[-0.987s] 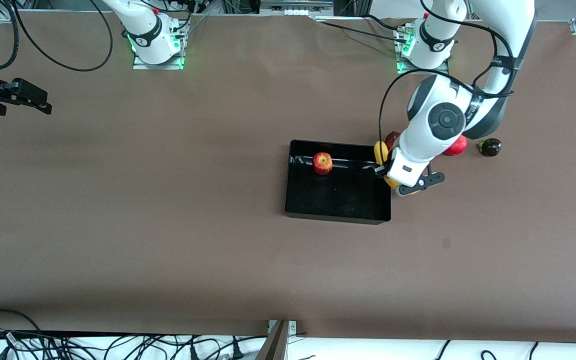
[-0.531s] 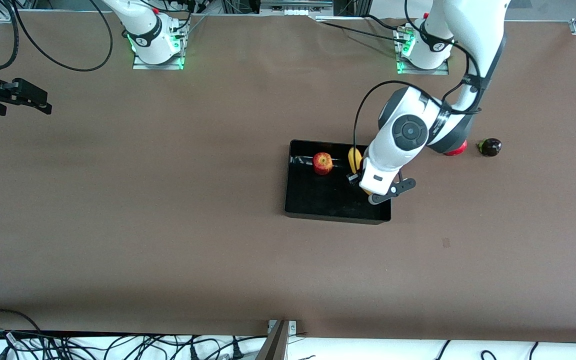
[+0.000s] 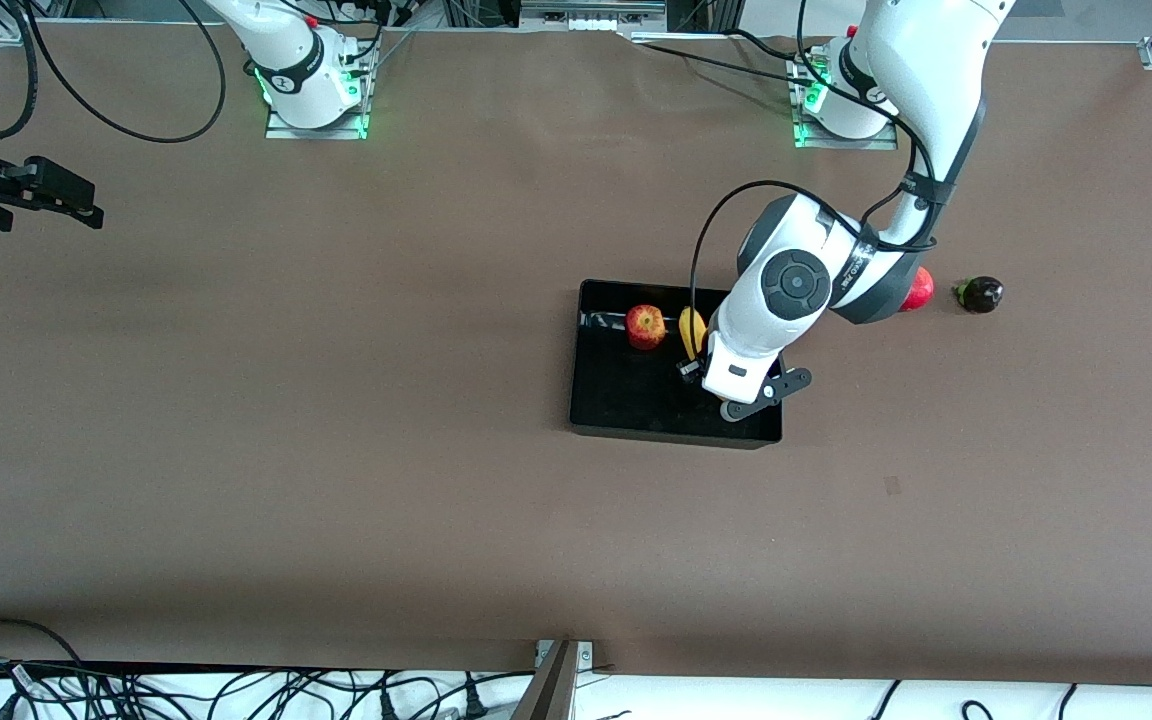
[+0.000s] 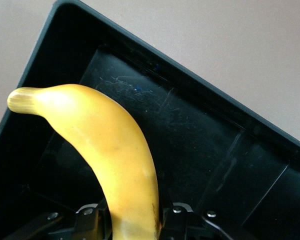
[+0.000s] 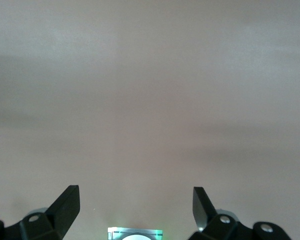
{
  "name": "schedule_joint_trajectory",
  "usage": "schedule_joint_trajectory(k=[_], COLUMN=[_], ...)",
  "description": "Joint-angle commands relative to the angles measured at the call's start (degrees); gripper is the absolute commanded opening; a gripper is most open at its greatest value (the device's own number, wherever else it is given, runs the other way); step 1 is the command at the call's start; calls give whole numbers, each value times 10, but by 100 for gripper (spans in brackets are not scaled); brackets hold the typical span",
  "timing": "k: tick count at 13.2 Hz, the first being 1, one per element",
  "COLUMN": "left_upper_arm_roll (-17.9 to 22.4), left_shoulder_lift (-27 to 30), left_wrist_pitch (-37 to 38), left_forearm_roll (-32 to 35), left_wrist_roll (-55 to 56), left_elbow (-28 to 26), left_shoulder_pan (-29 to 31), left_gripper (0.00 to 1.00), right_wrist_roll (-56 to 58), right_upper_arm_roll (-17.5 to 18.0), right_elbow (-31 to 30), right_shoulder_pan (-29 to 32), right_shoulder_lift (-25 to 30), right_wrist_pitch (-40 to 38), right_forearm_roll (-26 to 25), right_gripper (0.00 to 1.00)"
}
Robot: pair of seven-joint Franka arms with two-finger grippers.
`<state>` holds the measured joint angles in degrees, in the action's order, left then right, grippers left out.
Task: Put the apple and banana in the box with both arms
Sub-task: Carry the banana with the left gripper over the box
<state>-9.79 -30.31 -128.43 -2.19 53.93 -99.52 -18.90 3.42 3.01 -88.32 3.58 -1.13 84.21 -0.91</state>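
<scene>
The black box (image 3: 671, 434) lies in the middle of the table with the red apple (image 3: 645, 326) inside it, near the wall on the robots' side. My left gripper (image 3: 693, 368) is over the box's inside, shut on the yellow banana (image 3: 690, 330), which hangs beside the apple. In the left wrist view the banana (image 4: 110, 150) runs out from between the jaws of the left gripper (image 4: 132, 220) above the box floor (image 4: 190, 130). My right gripper (image 3: 56, 195) waits open at the right arm's end of the table, and the right wrist view shows the right gripper (image 5: 135, 205) holding nothing above bare tabletop.
A red fruit (image 3: 919, 290), partly hidden by the left arm, and a dark round fruit (image 3: 979, 294) lie on the table beside the box toward the left arm's end. Cables (image 3: 236, 690) run along the table edge nearest the front camera.
The left arm has carried the banana from over the box's wall at the left arm's end to over its inside, closer to the apple. The right arm has not moved.
</scene>
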Motion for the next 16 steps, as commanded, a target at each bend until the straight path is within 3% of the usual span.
schedule_joint_trajectory(k=[1,16], left_upper_arm_roll=[5,7], left_shoulder_lift=[-11,-74], left_wrist_pitch=[-2,-67], left_forearm_roll=[1,2], left_wrist_roll=[21,22], left_elbow=[15,15], left_shoulder_pan=[-13,-18], left_gripper=[0,0], right_wrist_roll=[2,2], right_upper_arm_roll=[-1,-1], right_elbow=[12,12], right_shoulder_pan=[-1,0], right_shoulder_lift=[-5,-5], right_wrist_pitch=[-7,-7], right_forearm_roll=[7,7], right_gripper=[100,100])
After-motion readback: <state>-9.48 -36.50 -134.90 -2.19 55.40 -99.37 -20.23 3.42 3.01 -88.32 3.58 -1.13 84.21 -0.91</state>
